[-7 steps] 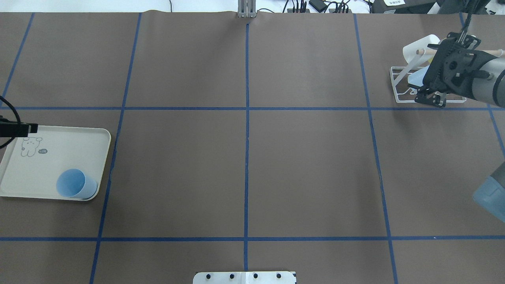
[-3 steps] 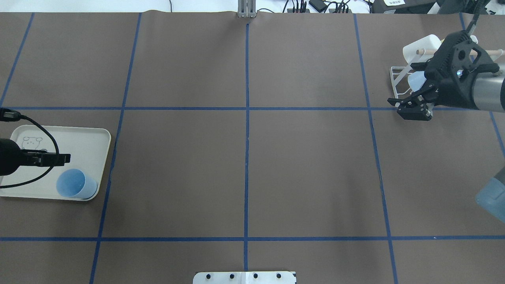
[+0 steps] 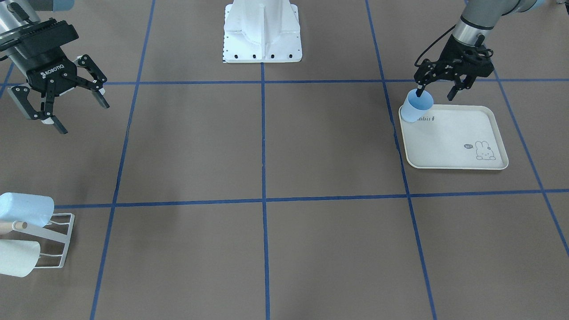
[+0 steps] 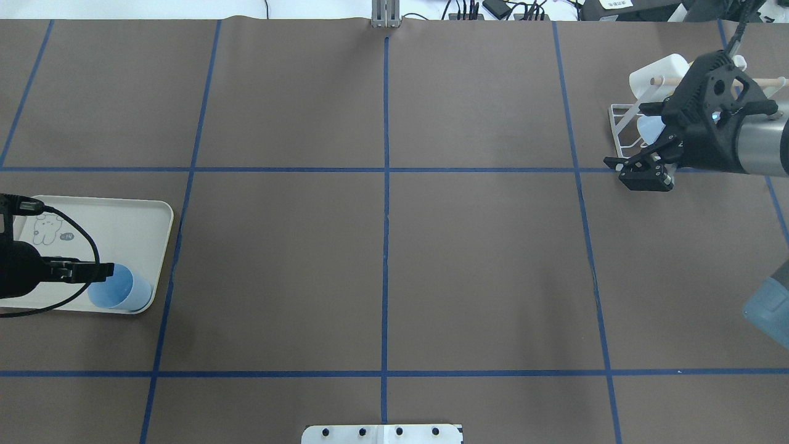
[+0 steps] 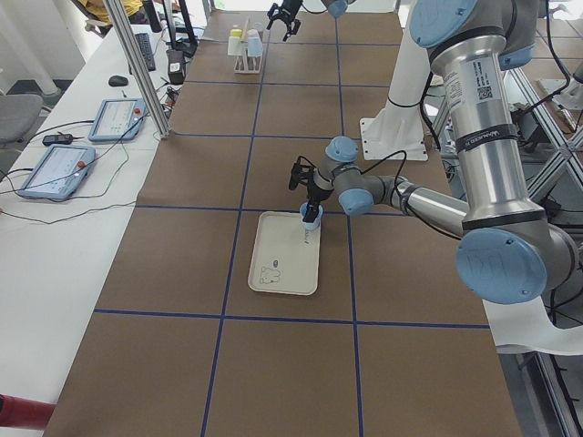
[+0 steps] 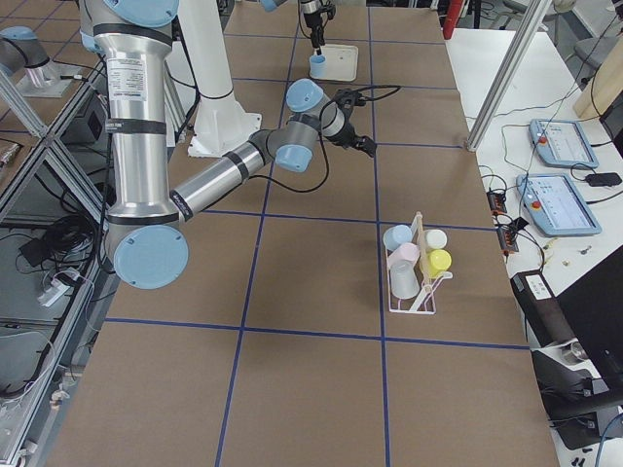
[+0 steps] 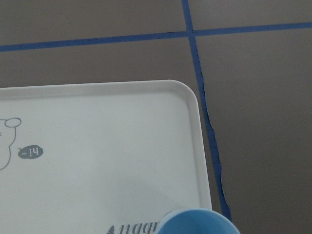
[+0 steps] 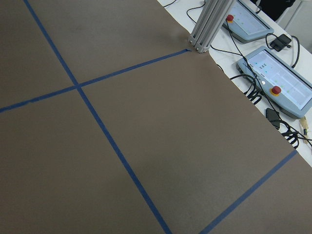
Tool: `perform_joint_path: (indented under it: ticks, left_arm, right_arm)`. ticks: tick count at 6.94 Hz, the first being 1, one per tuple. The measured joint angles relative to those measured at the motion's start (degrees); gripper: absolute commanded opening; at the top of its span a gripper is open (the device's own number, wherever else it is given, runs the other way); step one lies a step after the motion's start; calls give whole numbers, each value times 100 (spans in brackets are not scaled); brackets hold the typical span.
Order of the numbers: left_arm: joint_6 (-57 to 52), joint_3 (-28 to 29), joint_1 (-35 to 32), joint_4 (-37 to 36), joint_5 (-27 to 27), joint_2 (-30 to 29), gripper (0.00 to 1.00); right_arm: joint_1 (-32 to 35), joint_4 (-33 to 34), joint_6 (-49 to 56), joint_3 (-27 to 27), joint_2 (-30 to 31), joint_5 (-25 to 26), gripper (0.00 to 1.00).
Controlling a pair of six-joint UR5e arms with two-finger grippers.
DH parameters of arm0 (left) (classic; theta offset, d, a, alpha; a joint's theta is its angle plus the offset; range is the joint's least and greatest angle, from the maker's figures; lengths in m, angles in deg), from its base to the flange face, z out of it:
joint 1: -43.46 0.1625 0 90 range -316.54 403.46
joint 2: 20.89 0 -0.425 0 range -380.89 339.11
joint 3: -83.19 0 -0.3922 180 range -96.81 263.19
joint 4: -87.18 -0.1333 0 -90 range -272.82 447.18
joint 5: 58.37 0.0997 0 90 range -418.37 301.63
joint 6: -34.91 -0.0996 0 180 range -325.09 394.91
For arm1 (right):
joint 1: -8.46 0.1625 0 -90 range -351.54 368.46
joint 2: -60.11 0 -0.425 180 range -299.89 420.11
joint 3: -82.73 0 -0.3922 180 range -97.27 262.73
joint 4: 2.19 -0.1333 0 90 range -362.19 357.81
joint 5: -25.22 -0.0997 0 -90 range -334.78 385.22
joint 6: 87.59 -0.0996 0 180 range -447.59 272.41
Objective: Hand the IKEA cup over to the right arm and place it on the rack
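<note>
Left gripper [image 3: 434,93]: held wide, finger just above blue cup [image 3: 417,106], likely for wall pinch.
Right gripper [image 3: 84,118]: held wide, well apart from blue cup, likely for handover.

A: Rack [image 6: 417,265] pos?
B: By table's [image 6: 292,379] operator-side edge, w/ five cups [image 6: 405,279] on it.
A: Near arm?
B: Right gripper [image 6: 362,146] over table, near rack. Far end: blue cup [image 6: 317,66] at tray [image 6: 343,60] corner, left gripper [image 6: 317,44] just above.

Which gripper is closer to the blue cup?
Left. The left gripper is right over the cup on the tray, with one finger at its mouth. The right gripper hangs far across the table, on the rack's side.
</note>
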Motion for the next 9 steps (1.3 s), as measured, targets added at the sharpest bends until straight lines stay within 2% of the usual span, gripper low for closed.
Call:
perform_joint_path:
  ticks: [1, 2, 3, 4, 7, 9]
  left_arm:
    - [22, 17, 46, 3, 22, 5, 63]
    - [30, 72, 67, 34, 36, 6, 62]
    - [30, 187, 73, 153, 41, 5, 56]
    - [32, 317, 76, 321, 43, 7, 44]
    - [45, 416, 78, 486, 44, 9, 1]
    - [45, 393, 70, 493, 50, 12, 0]
  right_arm:
    - [0, -4, 0, -5, 0, -8, 100]
    - [0, -11, -1, -14, 3, -11, 100]
    - [0, -21, -1, -28, 9, -14, 100]
    - [0, -33, -1, -43, 17, -18, 100]
    - [-7, -47, 3, -47, 33, -53, 100]
    - [-9, -49, 4, -46, 41, -64, 100]
